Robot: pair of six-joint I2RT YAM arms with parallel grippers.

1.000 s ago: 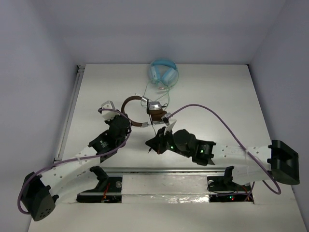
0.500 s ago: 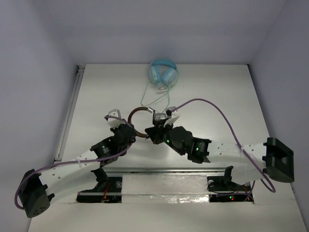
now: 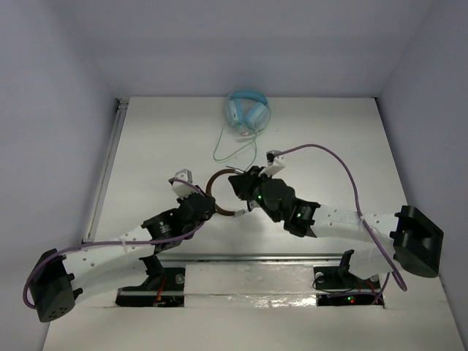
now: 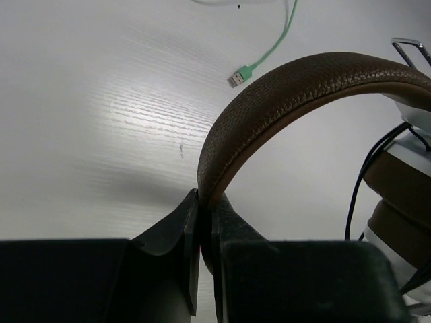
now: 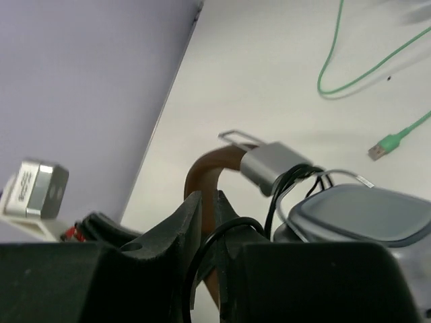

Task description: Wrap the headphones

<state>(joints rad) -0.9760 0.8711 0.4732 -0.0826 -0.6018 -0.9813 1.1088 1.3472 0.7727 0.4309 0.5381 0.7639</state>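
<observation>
We see the headphones [image 4: 397,195] wearing a headband [image 4: 303,84] of brown, finely pebbled, leather-like material, matt rather than shiny. Their hinge block [image 5: 269,165] looks like brushed silver metal with a satin finish, and the earcup [image 5: 357,212] is smooth grey with a dull sheen. The left gripper [image 4: 205,200] looks like matt black plastic. The table [image 4: 101,114] is white with faint grain lines and a soft gloss. The green cable [image 4: 273,47] has a smooth plastic-looking sheath.

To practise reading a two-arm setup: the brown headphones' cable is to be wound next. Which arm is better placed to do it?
Right, probably. The right gripper sits at the dark cable beside the earcup, while the left gripper is shut on the headband, steadying the headphones.
</observation>
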